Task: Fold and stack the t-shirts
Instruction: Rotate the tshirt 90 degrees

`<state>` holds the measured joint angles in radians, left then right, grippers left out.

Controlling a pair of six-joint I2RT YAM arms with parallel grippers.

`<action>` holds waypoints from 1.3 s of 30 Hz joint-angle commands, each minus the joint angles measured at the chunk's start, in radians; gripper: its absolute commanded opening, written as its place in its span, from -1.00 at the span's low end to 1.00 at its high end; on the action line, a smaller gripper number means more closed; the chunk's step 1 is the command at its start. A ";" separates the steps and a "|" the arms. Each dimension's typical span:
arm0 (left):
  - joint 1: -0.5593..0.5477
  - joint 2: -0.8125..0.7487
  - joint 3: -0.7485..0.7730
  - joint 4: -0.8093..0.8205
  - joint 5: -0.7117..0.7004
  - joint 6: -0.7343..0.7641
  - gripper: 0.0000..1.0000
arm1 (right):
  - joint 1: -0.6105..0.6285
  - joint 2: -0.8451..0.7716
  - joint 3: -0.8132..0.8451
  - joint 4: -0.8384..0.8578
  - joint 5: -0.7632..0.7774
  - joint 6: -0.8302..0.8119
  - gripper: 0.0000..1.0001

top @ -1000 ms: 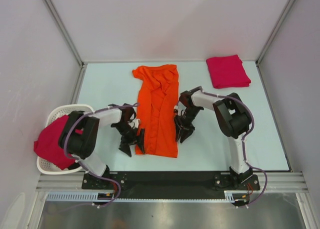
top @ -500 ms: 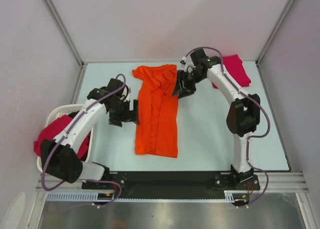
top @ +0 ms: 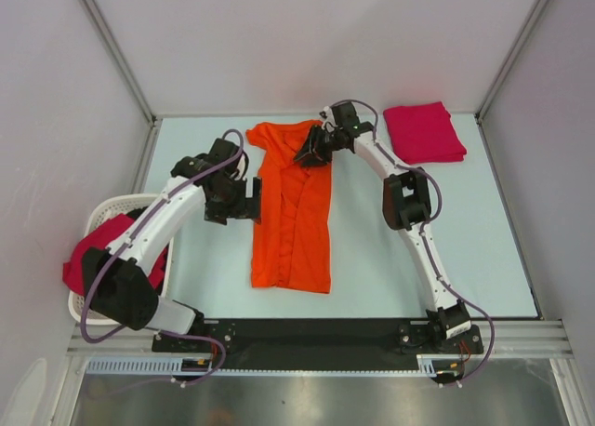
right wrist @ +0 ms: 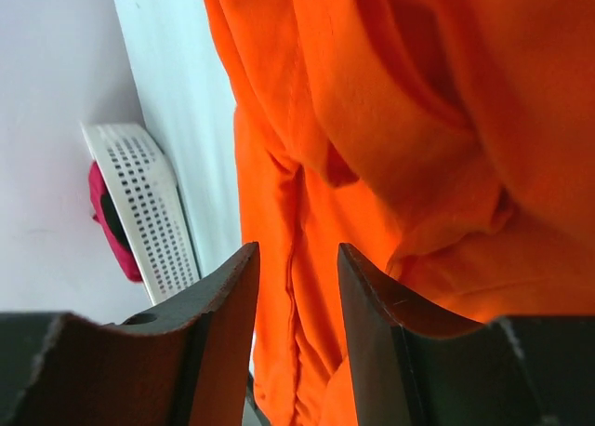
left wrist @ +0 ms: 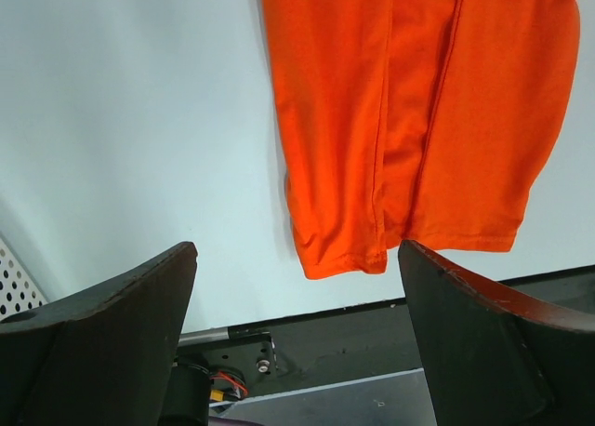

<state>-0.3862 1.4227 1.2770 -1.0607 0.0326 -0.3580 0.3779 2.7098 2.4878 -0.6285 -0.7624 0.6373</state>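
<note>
Lying lengthwise on the table (top: 465, 249), the orange shirt (top: 296, 231) has the left claw (top: 249, 203) wide open beside its edge. The right claw (top: 305, 156) hovers over its crumpled far end, fingers parted (nothing pinched).

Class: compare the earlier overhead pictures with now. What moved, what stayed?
Both arms swung away from the near end of the orange t-shirt: left pincer now open beside its left edge, right pincer open over its rumpled far end, neither holding anything. That shirt, the folded crimson t-shirt and the basket stayed put.
</note>
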 commanded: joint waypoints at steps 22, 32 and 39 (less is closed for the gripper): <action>-0.111 0.085 0.015 0.044 -0.019 -0.019 0.99 | 0.023 0.033 0.043 0.128 0.112 0.070 -0.15; -0.117 0.101 -0.002 0.048 -0.030 -0.013 0.99 | 0.009 -0.008 0.019 0.042 0.199 -0.045 -0.16; -0.118 0.107 0.012 0.044 -0.028 -0.009 0.99 | 0.018 0.016 0.029 0.110 0.213 -0.013 -0.17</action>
<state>-0.4953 1.5253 1.2751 -1.0298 0.0105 -0.3653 0.3874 2.7396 2.5061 -0.5671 -0.5739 0.6270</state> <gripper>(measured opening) 0.996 0.419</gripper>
